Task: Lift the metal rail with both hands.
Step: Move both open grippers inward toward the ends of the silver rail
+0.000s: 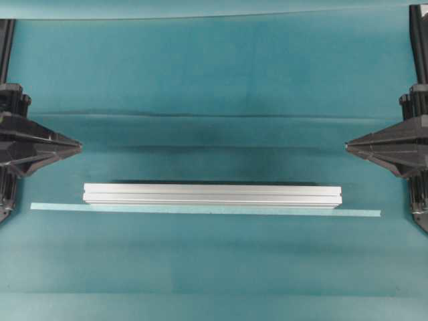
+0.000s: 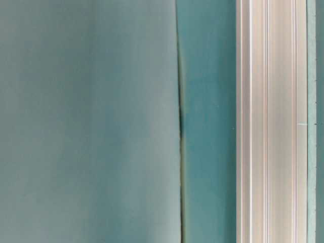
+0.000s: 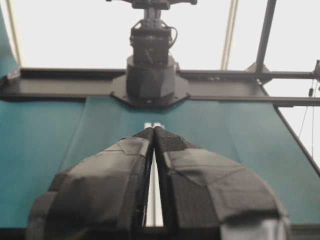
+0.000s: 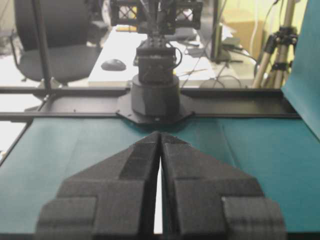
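Both end effectors (image 1: 79, 144) (image 1: 348, 144) closed; metal rail (image 1: 212, 194) seemingly untouched.

gripper (image 3: 154, 131): fills the lower half, from 7 to 5 o'clock; two black fingers (image 3: 110, 175) with tips together at centre, a thin slit between them lower down
rail (image 3: 154, 125): only a small pale end shows just past the fingertips, toward 12 o'clock; a pale sliver also shows through the slit
cloth (image 3: 235, 135): teal, spread at 9 and 3 o'clock on both sides of the fingers
other arm (image 3: 150, 65): black base at 12 o'clock, on a black frame bar (image 3: 60, 82) crossing from 9 to 3 o'clock
background: bright white, blown out
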`<state>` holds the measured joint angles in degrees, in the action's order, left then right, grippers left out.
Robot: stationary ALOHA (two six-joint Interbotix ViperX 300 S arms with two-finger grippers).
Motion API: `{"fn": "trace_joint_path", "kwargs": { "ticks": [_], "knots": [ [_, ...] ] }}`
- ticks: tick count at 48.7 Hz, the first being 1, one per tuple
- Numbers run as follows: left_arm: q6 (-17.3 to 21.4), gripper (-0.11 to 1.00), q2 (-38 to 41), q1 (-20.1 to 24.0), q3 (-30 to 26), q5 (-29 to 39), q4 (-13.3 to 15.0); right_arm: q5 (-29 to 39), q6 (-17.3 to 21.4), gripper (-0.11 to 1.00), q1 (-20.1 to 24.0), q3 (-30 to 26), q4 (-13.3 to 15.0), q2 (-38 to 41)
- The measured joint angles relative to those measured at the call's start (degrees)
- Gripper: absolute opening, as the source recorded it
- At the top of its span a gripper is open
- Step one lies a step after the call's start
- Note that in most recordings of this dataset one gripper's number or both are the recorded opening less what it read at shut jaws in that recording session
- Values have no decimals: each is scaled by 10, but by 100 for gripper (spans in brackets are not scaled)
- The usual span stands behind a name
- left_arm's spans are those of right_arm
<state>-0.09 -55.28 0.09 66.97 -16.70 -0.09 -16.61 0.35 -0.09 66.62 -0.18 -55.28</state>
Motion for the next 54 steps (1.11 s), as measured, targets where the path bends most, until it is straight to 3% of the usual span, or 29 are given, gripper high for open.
{"fn": "trace_joint_path", "kwargs": {
  "ticks": [3, 8, 13, 23, 34, 54],
  "knots": [
    [-11, 13, 9, 0, -4, 18, -4, 4, 1, 12, -2, 0, -4, 2],
    [-32, 0, 40, 0, -20, 64, -5, 47, 20, 2, -8, -4, -50, 5],
    [-34, -2, 53, 0, -46, 113, -6, 112, 42, 1, -20, -19, -77, 11],
    [-38, -2, 86, 1, -97, 220, -7, 238, 69, 1, -37, -63, -82, 40],
    [-33, -2, 147, 1, -145, 287, -7, 347, 112, 1, -40, -121, -82, 120],
    [-36, -2, 240, 4, -206, 420, -9, 481, 119, 1, -37, -217, -85, 279]
  ]
}}
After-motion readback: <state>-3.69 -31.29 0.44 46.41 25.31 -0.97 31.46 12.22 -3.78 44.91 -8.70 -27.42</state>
